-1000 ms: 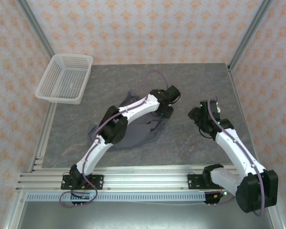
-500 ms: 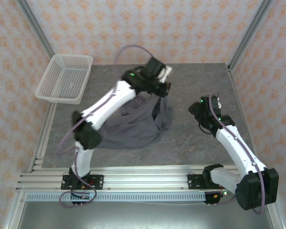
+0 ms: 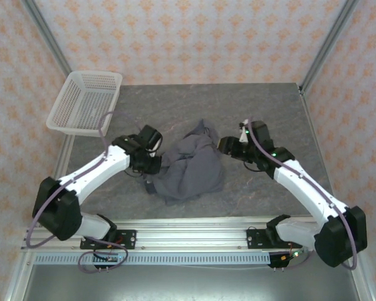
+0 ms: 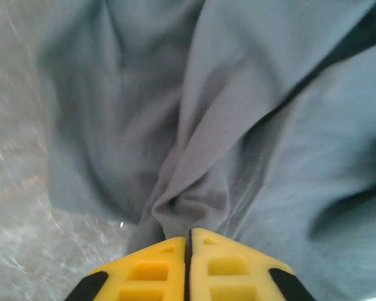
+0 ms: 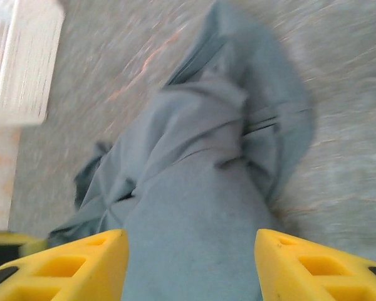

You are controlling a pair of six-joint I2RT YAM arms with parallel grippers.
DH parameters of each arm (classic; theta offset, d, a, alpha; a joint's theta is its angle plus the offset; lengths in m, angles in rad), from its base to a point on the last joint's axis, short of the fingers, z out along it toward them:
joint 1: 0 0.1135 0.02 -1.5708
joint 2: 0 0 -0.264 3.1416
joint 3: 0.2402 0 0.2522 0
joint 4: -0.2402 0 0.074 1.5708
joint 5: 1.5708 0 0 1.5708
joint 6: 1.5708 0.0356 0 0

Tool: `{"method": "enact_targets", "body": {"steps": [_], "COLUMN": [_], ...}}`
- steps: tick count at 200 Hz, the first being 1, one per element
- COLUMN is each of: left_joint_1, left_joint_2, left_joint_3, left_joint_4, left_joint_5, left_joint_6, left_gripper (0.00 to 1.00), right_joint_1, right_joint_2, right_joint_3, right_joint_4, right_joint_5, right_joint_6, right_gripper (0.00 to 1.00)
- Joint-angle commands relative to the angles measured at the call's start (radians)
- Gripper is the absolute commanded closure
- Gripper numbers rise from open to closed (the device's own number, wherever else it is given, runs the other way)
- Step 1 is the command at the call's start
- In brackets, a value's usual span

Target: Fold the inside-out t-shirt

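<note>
Two things just changed: the left pincer [image 4: 188,233] has swung from the far side round to the shirt's [image 3: 191,164] left edge, and the right pincer [image 5: 189,235] has moved in close. So the shirt's a rumpled heap between them, nothing folded yet imo. Left is pressed together, pinching a fold right at its tips. Right is spread, with the shirt just ahead of its fingers.

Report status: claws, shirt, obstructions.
Left claw shut, pinching the t-shirt; right claw open at its right edge. Bunched mid-table, unfolded. Basket apart, far left.
</note>
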Motion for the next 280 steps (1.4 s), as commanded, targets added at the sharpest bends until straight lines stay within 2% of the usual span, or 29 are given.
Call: {"method": "enact_targets", "body": {"steps": [1, 10, 34, 61, 77, 86, 90, 95, 102, 107, 115, 124, 135, 150, 177, 193, 212, 232, 248, 280], "left_joint_1": [-0.003, -0.001, 0.000, 0.000, 0.002, 0.002, 0.002, 0.002, 0.003, 0.006, 0.007, 0.006, 0.006, 0.012, 0.043, 0.040, 0.022, -0.004, -0.005, -0.002], "left_joint_2": [-0.063, -0.104, -0.176, -0.116, -0.071, -0.046, -0.034, -0.018, 0.006, 0.027, 0.057, 0.089, 0.117, 0.159, 0.237, 0.283, 0.342, 0.366, 0.352, 0.232], "left_joint_3": [-0.014, -0.001, 0.105, 0.191, 0.197, 0.202, 0.206, 0.211, 0.224, 0.237, 0.258, 0.276, 0.284, 0.299, 0.298, 0.303, 0.322, 0.300, 0.235, 0.082], "left_joint_4": [0.075, 0.089, 0.049, -0.006, 0.030, 0.052, 0.063, 0.075, 0.086, 0.089, 0.083, 0.085, 0.107, 0.135, 0.241, 0.297, 0.309, 0.323, 0.370, 0.464], "left_joint_5": [-0.011, -0.052, -0.149, -0.152, -0.101, -0.066, -0.054, -0.036, -0.007, 0.013, 0.038, 0.089, 0.146, 0.166, 0.274, 0.373, 0.472, 0.488, 0.495, 0.399], "left_joint_6": [-0.109, -0.115, -0.055, 0.031, 0.038, 0.036, 0.035, 0.035, 0.046, 0.057, 0.075, 0.111, 0.141, 0.154, 0.133, 0.151, 0.212, 0.260, 0.246, 0.190], "left_gripper": [0.70, 0.64, 0.38, 0.33, 0.32, 0.30, 0.28, 0.25, 0.20, 0.16, 0.06, 0.00, 0.00, 0.00, 0.00, 0.01, 0.11, 0.14, 0.11, 0.03], "right_joint_1": [0.083, 0.122, 0.272, 0.369, 0.380, 0.379, 0.380, 0.378, 0.373, 0.366, 0.358, 0.345, 0.324, 0.282, 0.233, 0.230, 0.227, 0.221, 0.211, 0.201], "right_joint_2": [0.103, 0.153, 0.233, 0.358, 0.458, 0.501, 0.515, 0.527, 0.531, 0.523, 0.491, 0.426, 0.330, 0.224, 0.131, 0.105, 0.100, 0.109, 0.114, 0.104], "right_joint_3": [0.097, 0.128, 0.159, 0.205, 0.242, 0.265, 0.271, 0.279, 0.288, 0.289, 0.273, 0.224, 0.139, 0.045, -0.018, -0.029, -0.035, -0.021, -0.013, -0.017], "right_joint_4": [-0.054, -0.084, -0.087, -0.112, -0.113, -0.113, -0.107, -0.104, -0.102, -0.100, -0.070, 0.009, 0.116, 0.206, 0.223, 0.223, 0.242, 0.233, 0.223, 0.225], "right_joint_5": [0.075, 0.079, 0.148, 0.269, 0.326, 0.385, 0.410, 0.434, 0.454, 0.452, 0.418, 0.315, 0.194, 0.056, -0.110, -0.140, -0.127, -0.085, -0.067, -0.068], "right_joint_6": [-0.016, 0.029, 0.151, 0.215, 0.206, 0.189, 0.179, 0.163, 0.143, 0.129, 0.096, 0.047, 0.016, -0.006, -0.041, -0.048, -0.028, -0.012, -0.006, 0.001], "right_gripper": [0.42, 0.42, 0.38, 0.28, 0.28, 0.37, 0.45, 0.59, 0.86, 0.98, 1.00, 1.00, 1.00, 1.00, 1.00, 1.00, 1.00, 1.00, 1.00, 1.00]}}
